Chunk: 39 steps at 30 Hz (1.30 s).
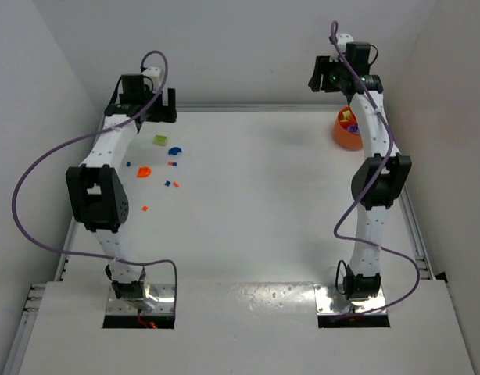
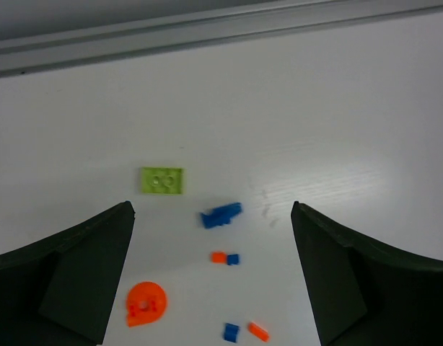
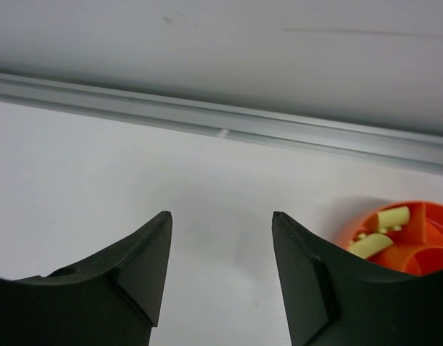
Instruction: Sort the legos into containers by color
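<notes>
The legos lie scattered on the left of the white table: a yellow-green brick [image 1: 159, 140] [image 2: 161, 180], a blue piece [image 1: 175, 151] [image 2: 221, 215], a round orange piece [image 1: 144, 171] [image 2: 146, 303] and several tiny blue and orange bits [image 2: 226, 258]. My left gripper [image 1: 146, 109] [image 2: 211, 207] hangs high above them, open wide and empty. One of the containers, an orange bowl [image 1: 347, 129] [image 3: 423, 256], stands at the far right with pale yellow pieces [image 3: 391, 216] inside. My right gripper [image 1: 327, 78] [image 3: 221, 215] hovers left of the bowl, open, nothing between its fingers.
A metal rail [image 3: 207, 115] [image 2: 207, 32] runs along the table's far edge, with white walls behind and to both sides. One more tiny orange bit [image 1: 145, 208] lies nearer the left arm's elbow.
</notes>
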Available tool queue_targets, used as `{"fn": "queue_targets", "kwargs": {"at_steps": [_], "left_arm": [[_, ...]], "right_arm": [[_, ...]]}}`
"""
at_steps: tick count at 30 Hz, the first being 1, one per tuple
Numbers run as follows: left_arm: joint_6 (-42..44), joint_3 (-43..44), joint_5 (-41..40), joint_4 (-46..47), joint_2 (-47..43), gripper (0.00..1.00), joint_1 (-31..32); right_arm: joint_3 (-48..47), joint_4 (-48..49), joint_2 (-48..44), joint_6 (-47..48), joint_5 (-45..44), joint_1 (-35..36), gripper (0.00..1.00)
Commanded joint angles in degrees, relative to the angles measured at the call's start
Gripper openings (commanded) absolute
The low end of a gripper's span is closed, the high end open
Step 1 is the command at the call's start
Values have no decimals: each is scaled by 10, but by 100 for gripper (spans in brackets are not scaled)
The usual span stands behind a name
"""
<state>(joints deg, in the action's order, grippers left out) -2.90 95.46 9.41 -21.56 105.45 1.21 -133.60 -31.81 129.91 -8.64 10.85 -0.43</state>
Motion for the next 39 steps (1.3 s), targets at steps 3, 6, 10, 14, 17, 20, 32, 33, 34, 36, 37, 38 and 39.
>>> {"fn": "queue_targets", "kwargs": {"at_steps": [3,6,10,14,17,20,32,33,34,36,37,38,39], "left_arm": [[75,144,-15,-105,137,96,-60],[264,212,86,-180,188,95,-78],[427,233,138,-237,215,95,-95],[501,259,225,-237,247,95,-134],[551,288,250,-237,269,94,-154],[600,293,256,-237,291,92,-155],[489,323,341,-183,361,80,-166],[476,317,346,-173,355,80,-166],[471,317,351,-162,355,80,-166],[432,311,357,-148,355,82,-166],[418,311,357,-143,355,84,-166],[404,311,357,-137,355,86,-166],[376,311,357,-131,355,91,-166]], "right_arm": [[5,-6,-44,25,30,32,65],[17,-11,-44,35,36,46,70],[27,-11,-49,35,36,58,71],[33,-17,-55,35,42,63,72],[33,-17,-55,35,42,63,72],[38,-17,-60,35,42,68,72],[61,-17,-70,41,42,68,72],[61,-17,-70,41,42,68,72],[61,-17,-70,41,37,68,72],[61,-17,-70,41,36,68,72],[61,-17,-70,41,36,68,72],[61,-17,-70,41,36,68,72],[61,-17,-70,41,36,74,72]]}}
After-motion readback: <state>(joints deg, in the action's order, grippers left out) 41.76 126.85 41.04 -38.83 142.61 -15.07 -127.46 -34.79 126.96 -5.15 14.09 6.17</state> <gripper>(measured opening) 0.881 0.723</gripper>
